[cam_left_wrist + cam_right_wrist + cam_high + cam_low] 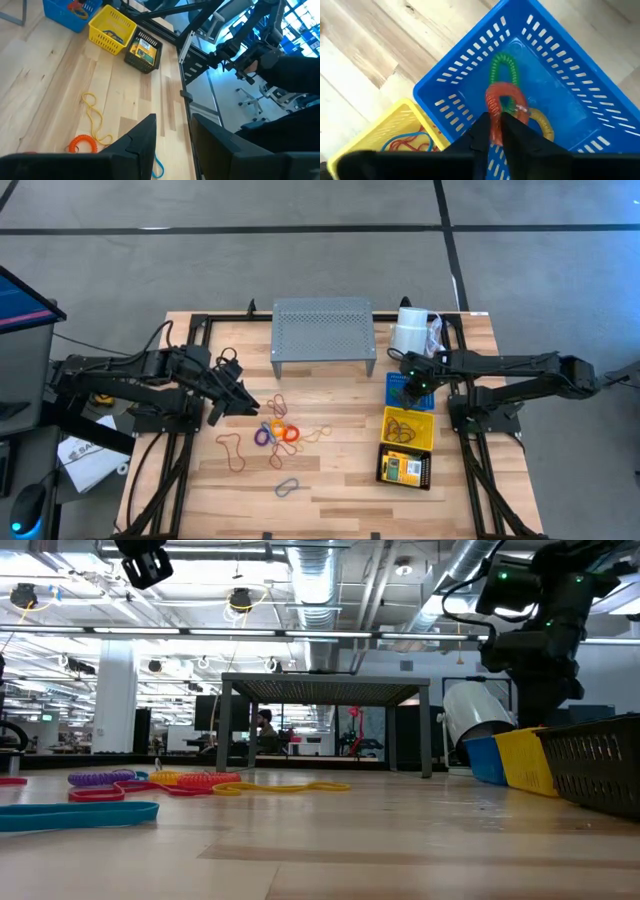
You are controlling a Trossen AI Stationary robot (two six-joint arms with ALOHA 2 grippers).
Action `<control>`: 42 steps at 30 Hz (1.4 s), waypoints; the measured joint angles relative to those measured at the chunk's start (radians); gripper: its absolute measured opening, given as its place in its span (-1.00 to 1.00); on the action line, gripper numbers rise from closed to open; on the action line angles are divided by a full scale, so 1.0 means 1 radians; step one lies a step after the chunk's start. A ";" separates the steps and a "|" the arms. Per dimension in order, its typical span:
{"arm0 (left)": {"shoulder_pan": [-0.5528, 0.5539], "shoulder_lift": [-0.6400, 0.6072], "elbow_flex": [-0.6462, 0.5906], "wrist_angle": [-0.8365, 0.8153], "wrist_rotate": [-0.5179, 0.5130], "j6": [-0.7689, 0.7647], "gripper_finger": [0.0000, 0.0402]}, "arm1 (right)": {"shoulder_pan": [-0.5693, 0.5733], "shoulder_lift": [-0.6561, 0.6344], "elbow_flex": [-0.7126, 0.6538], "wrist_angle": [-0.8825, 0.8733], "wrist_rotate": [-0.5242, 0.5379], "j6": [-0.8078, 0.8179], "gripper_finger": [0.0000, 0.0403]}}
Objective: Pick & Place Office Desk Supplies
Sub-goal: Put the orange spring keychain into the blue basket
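My right gripper (414, 386) hangs over the blue basket (399, 394) and is shut on a red coiled loop (503, 98). A green coil (503, 68) and a yellow coil (543, 123) lie on the basket's floor. Next to it stand the yellow basket (409, 429), which holds thin loops, and the black basket (405, 469), which holds a yellow-green crayon box (400, 468). Several coloured loops (279, 431) lie flat on the table's middle. My left gripper (236, 396) is open above the table, left of those loops, and holds nothing. My right gripper pinches the red coiled loop by its near part (495, 122) between the two fingers, coming from above and pointing down into the blue basket. The rest of the loop stands out beyond the fingertips over the green and yellow coils; whether it touches them I cannot tell.
A grey perforated metal shelf (323, 336) stands at the table's far middle, with a white paper roll (411, 331) to its right, just behind the blue basket. The three baskets line the right side. Bare wood lies along the near edge.
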 joint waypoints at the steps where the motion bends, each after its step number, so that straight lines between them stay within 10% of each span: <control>1: 0.000 0.007 0.000 0.001 0.000 -0.008 -0.40 | -0.003 0.000 0.000 0.000 -0.008 0.001 -0.74; 14: 0.000 0.106 0.000 0.008 -0.004 0.033 -0.36 | -0.029 0.000 0.017 -0.018 -0.024 0.056 0.13; 42: -0.129 0.615 0.034 -0.009 -0.163 0.561 -0.30 | 0.521 -0.209 0.361 0.096 0.424 0.254 -0.44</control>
